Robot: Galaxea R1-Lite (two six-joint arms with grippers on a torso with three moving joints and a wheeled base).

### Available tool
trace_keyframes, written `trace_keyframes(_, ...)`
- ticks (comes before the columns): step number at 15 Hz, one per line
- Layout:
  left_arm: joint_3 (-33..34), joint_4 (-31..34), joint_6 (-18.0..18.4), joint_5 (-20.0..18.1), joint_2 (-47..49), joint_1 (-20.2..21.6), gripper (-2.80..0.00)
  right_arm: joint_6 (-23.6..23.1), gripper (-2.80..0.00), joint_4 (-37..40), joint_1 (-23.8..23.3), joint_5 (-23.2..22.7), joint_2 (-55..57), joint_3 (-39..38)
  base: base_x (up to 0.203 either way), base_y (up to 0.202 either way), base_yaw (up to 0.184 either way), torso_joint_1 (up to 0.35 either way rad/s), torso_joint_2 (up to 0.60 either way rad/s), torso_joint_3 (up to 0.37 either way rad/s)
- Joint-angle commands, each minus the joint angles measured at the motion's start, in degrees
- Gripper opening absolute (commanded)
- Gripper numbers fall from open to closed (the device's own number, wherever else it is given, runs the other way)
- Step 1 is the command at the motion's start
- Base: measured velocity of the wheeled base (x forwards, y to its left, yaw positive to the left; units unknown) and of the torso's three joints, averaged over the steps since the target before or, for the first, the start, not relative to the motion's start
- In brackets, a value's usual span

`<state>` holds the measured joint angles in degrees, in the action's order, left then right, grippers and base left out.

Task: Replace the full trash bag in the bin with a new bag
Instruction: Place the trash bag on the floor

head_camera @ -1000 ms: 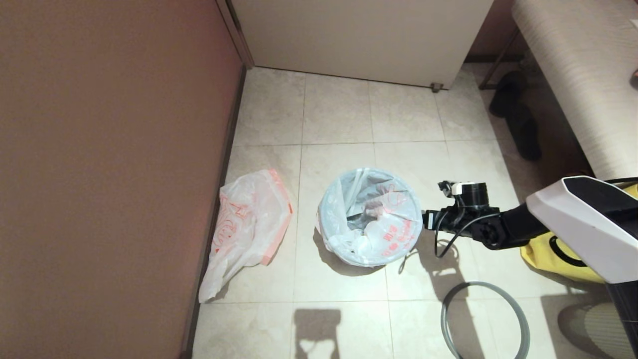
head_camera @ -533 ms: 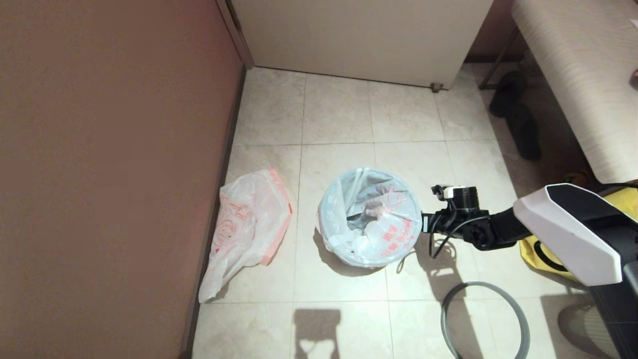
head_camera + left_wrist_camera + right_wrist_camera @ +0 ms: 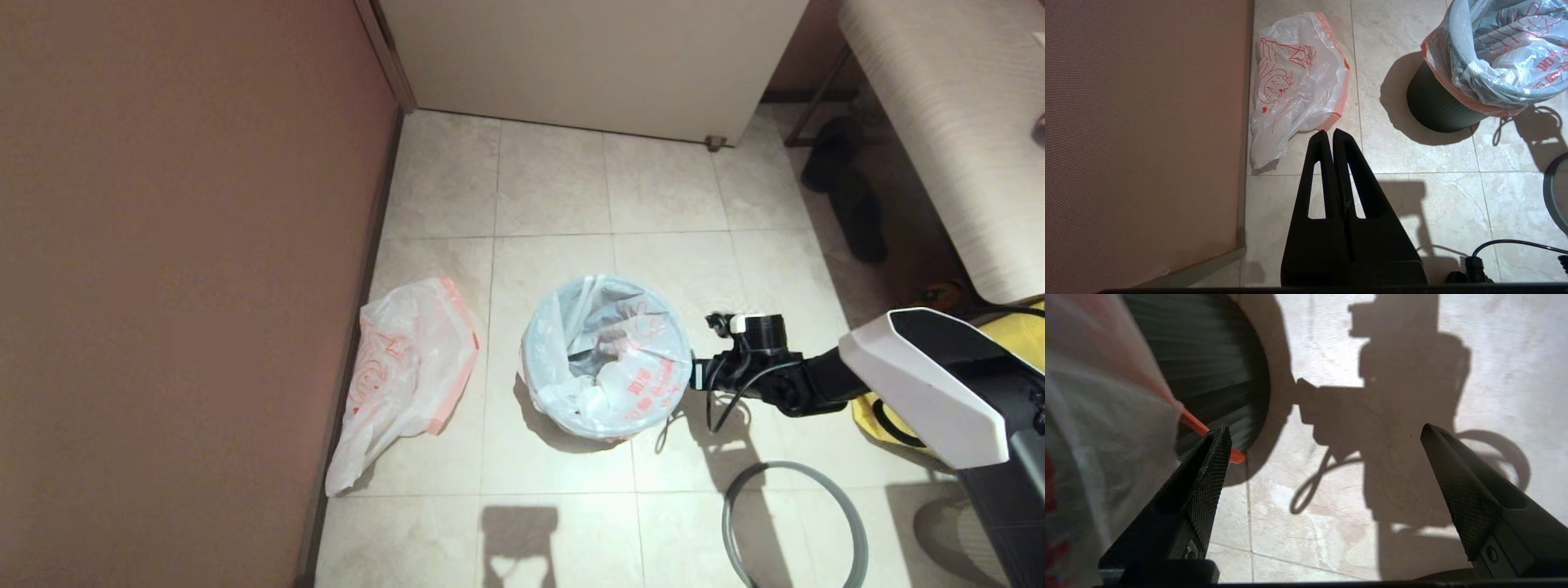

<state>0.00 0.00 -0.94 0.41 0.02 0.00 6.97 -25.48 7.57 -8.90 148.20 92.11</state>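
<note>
**A:** What does your head view give you?

**B:** The bin stands on the tiles with the full bag in it, its hem folded over the edge. The new bag lies flat near the wall, well apart from the bin. The grey hoop lies on the floor, off the bin. My right gripper sits just beside the bin's side.

**A:** And your left wrist view?

**B:** My left gripper is parked, fingers pressed together on nothing, looking down at the new bag and the bin.

**A:** The right wrist view?

**B:** My right gripper has its fingers spread wide and holds nothing. One finger is next to the orange handle hanging down the bin's black wall; whether they touch I cannot tell.

**A:** So how far along are you?

**B:** Early, I judge. The hoop is off; that is all. Left: grip the handle, lift the full bag out, set it aside, line the bin with the new bag, refit the hoop.
</note>
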Motion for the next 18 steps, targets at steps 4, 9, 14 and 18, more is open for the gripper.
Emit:
trace_keyframes(4,0.0,0.0,0.0,0.0,0.0,0.0,-2.8,0.2,0.0,-1.2,-2.9,-3.4,-4.8,-4.4,0.0,0.0,0.0,0.0,0.0,0.0)
trace_keyframes(9,0.0,0.0,0.0,0.0,0.0,0.0,-2.8,-0.1,0.0,-1.0,-3.1,-7.5,-3.6,-4.3,0.0,0.0,0.0,0.0,0.0,0.0)
trace_keyframes(14,0.0,0.0,0.0,0.0,0.0,0.0,-2.8,-0.9,0.0,-0.9,-3.0,-8.0,-1.7,-0.8,0.0,0.0,0.0,0.0,0.0,0.0)
trace_keyframes(18,0.0,0.0,0.0,0.0,0.0,0.0,-2.8,-5.5,0.0,-1.0,-3.2,-7.4,0.2,0.1,0.0,0.0,0.0,0.0,0.0,0.0)
